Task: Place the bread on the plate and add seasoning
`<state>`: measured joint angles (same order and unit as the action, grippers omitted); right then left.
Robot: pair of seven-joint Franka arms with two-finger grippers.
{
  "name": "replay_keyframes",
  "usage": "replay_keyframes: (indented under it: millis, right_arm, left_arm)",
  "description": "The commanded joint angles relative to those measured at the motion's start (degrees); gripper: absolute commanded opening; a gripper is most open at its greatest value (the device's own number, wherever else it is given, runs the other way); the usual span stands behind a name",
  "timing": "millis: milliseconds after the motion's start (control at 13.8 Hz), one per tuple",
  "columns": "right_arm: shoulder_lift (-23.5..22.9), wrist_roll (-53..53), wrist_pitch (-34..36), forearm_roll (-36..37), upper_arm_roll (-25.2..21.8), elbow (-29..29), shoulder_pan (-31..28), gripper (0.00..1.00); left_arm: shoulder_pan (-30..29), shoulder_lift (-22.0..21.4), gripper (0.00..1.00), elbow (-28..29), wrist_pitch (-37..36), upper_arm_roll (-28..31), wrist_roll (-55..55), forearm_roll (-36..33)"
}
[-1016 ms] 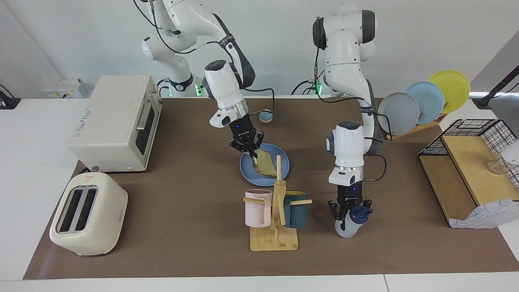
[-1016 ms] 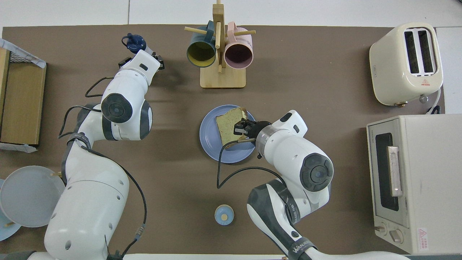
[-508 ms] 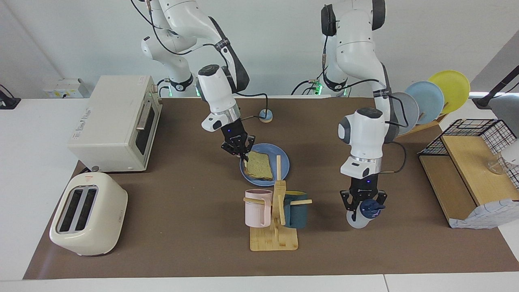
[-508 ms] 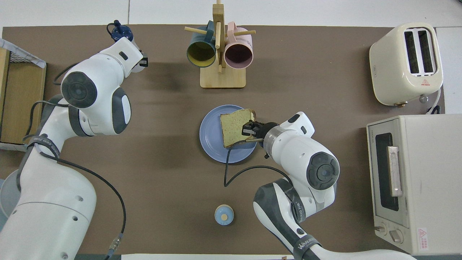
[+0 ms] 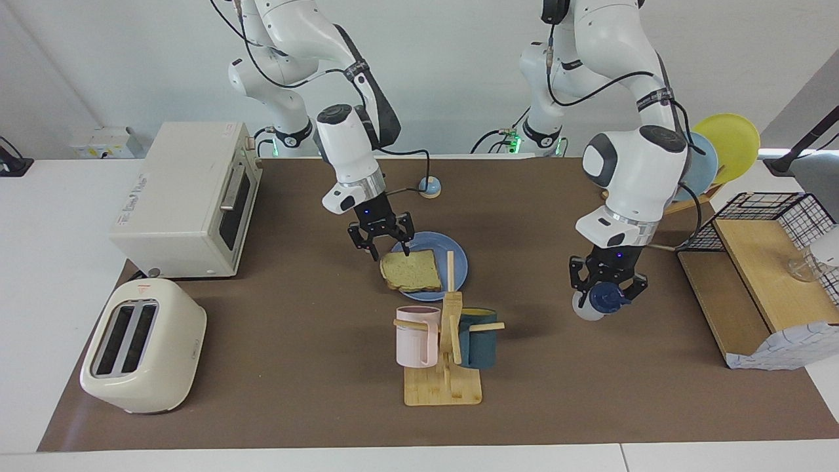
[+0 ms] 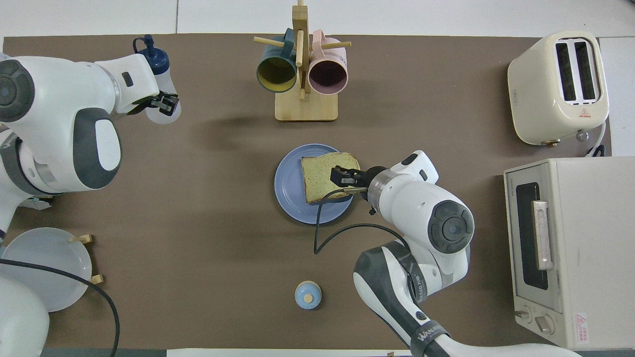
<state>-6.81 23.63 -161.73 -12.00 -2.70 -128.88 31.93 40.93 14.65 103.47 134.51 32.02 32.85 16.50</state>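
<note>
The bread lies flat on the blue plate, with one crust over the rim toward the right arm's end of the table. My right gripper hangs open just above that crust and holds nothing. Overhead, the bread covers much of the plate, and the right gripper is over its edge. My left gripper is shut on the seasoning bottle, which hangs tilted in the air, navy cap showing. Overhead, the left gripper holds the bottle over bare mat.
A wooden mug rack with a pink and a teal mug stands just farther from the robots than the plate. A toaster and a toaster oven sit at the right arm's end. A small bell, a plate rack and a wire shelf are nearby.
My right gripper opened and let the bread down flat onto the plate. My left arm lifted the seasoning bottle off the mat and carried it toward its own end.
</note>
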Motion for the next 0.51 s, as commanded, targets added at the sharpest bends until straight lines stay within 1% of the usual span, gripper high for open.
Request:
replay_keyframes:
  millis: [0,73,145,218,363,435]
  right_arm:
    - [0.8,-8.0,3.6,-1.2,0.3,2.2,-1.8,1.00]
    - [0.6,-9.8,7.2,-1.1,0.3,4.2,-2.7,1.00]
    - [0.2,-10.2,12.3,-1.1,0.3,7.2,-3.4,1.00]
    - [-0.7,-10.3,18.6,-1.2,0.3,11.8,-3.8,1.00]
    - [-1.5,-9.9,26.0,-1.7,0.3,17.6,-4.2,1.00]
    - [-1.5,-10.0,29.4,-1.7,0.3,19.4,-4.4,1.00]
  left_arm:
    - [0.2,-7.9,0.00,2.0,-9.9,0.3,6.4,-5.7]
    - [0.2,-10.5,0.00,2.3,-13.5,0.3,8.2,-7.3]
    - [0.3,-12.5,0.00,2.3,-16.9,0.3,10.5,-7.6]
    - [0.6,-14.5,0.00,2.4,-21.0,0.3,12.9,-8.2]
    - [1.5,-17.7,0.00,2.8,-27.9,-0.7,14.1,-11.2]
    - [2.7,-19.6,0.00,4.0,-29.4,-1.7,14.2,-12.1]
